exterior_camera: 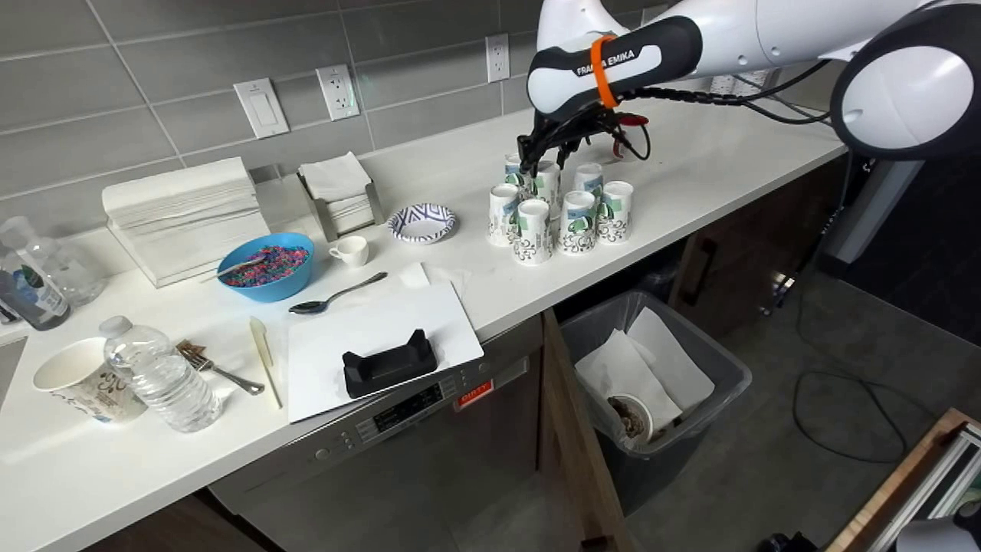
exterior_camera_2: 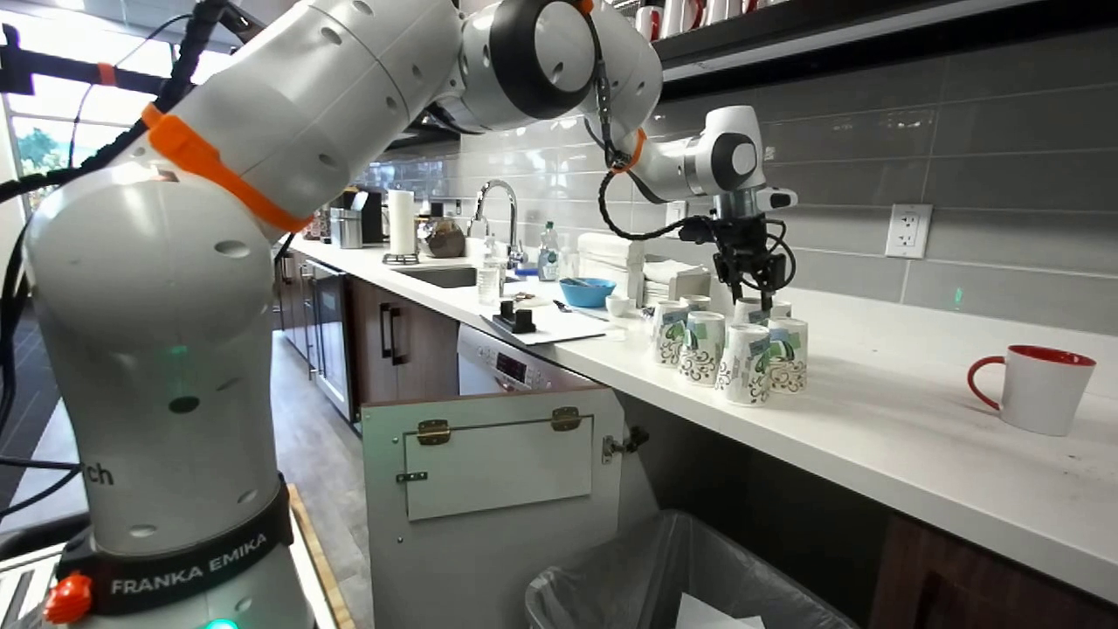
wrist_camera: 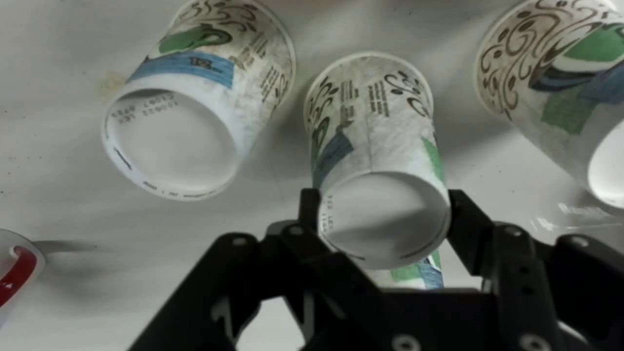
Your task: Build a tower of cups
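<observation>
Grey tiled wall [exterior_camera: 414,46] behind white counter [exterior_camera: 690,169]

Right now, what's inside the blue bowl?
Pink, purple and teal bits, plus a pale utensil. The bottom of the blue bowl is covered, so I can't see it.

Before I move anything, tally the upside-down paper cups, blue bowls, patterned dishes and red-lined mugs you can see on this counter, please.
Upside-down paper cups: 7 visible
Blue bowl: 1
Patterned dish: 1
Red-lined mug: 1
Total: 10
</observation>
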